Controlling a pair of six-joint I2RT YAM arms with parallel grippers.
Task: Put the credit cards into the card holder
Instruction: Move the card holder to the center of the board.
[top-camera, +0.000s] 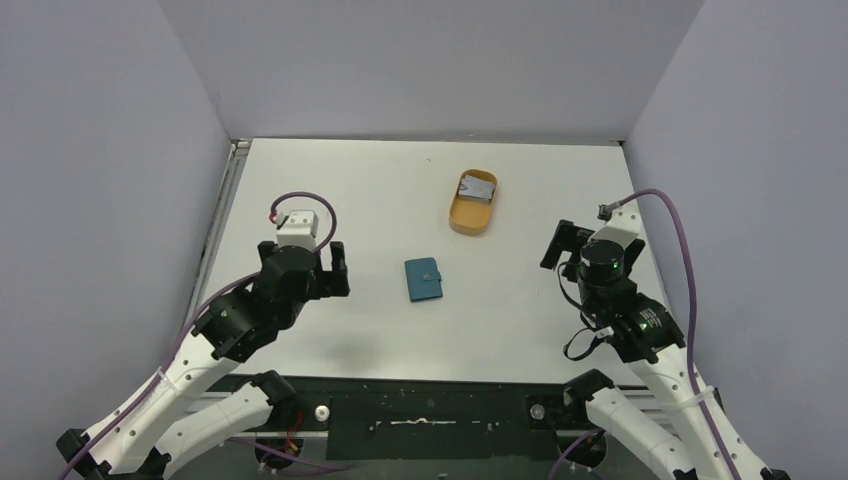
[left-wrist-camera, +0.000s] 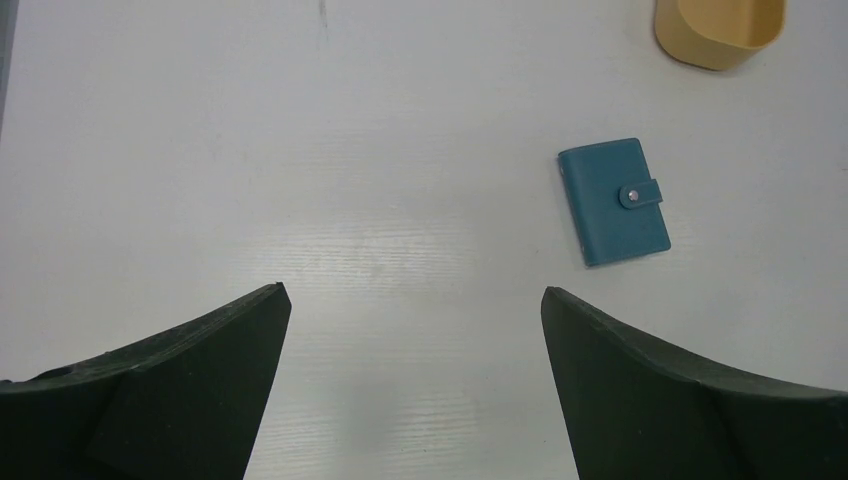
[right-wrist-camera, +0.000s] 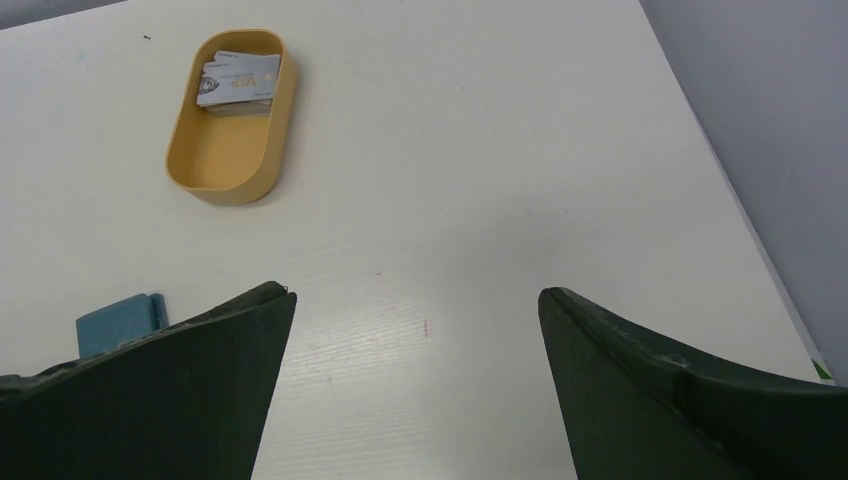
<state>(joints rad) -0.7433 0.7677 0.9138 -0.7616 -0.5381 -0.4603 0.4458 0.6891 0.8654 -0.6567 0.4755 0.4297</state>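
**Top view:** The teal card holder (top-camera: 424, 279) lies closed and flat near the middle of the white table (top-camera: 350, 190), between the two arms. Farther back and a little to the right sits an orange-tan oval tray (top-camera: 458, 213), well apart from the holder. The credit cards (top-camera: 478, 188) are stacked in the tray's far end. The left gripper (top-camera: 304, 262) hangs over the table to the left of the holder. The right gripper (top-camera: 580, 250) hangs to the right of it. Neither touches anything.

**Left wrist view:** The two dark fingers (left-wrist-camera: 200, 370) stand wide apart with only bare table between them. The card holder (left-wrist-camera: 613, 202) lies beyond them to the right, its snap tab fastened across the right edge. A corner of the tray (left-wrist-camera: 718, 30) shows at the far right.

**Right wrist view:** Here too the fingers (right-wrist-camera: 680, 380) are spread wide and grip nothing. The tray (right-wrist-camera: 225, 185) sits far off to the left, with the silvery cards (right-wrist-camera: 238, 82) overlapping at its far end. A part of the card holder (right-wrist-camera: 118, 322) shows beside the left finger.
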